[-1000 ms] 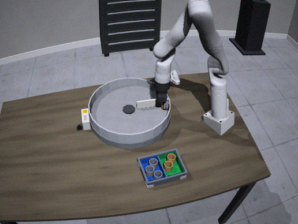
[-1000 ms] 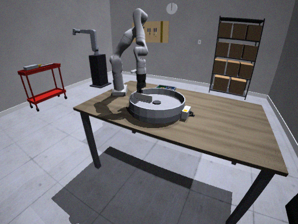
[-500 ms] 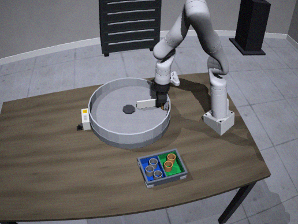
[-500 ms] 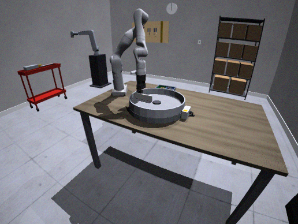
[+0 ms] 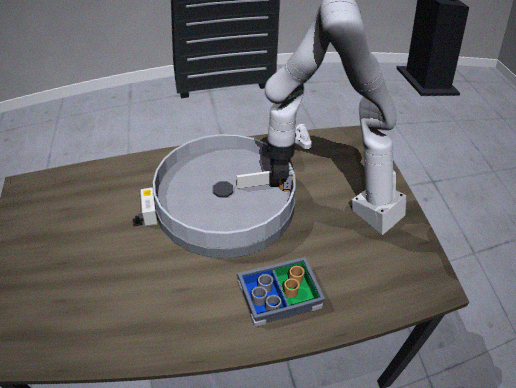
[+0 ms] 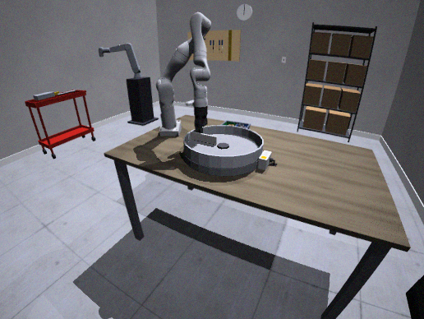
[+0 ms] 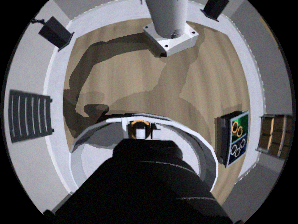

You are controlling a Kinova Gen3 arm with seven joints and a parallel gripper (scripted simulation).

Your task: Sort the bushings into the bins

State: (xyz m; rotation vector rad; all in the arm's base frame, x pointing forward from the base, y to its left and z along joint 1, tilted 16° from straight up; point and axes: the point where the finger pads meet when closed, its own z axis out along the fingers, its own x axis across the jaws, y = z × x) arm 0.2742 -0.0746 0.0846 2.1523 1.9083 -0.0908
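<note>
The grey walled turntable point(image 5: 223, 192) stands in the middle of the table. My gripper point(image 5: 282, 184) reaches down inside its right rim, next to a white wiper bar point(image 5: 252, 179). It is shut on a bronze bushing point(image 5: 281, 186), which also shows at the fingertips in the wrist view point(image 7: 140, 129). No other bushing shows on the turntable. The sorting bin sits near the table's front edge: its blue half point(image 5: 264, 292) holds three steel bushings, its green half point(image 5: 297, 282) holds two bronze ones. The turntable point(image 6: 223, 148) and gripper point(image 6: 200, 127) also show in the exterior view.
A dark hub point(image 5: 222, 189) marks the turntable's centre. A small white box point(image 5: 147, 205) is fixed to the turntable's left side. The arm's base point(image 5: 378, 210) stands on the table at the right. The turntable's raised wall rings the gripper.
</note>
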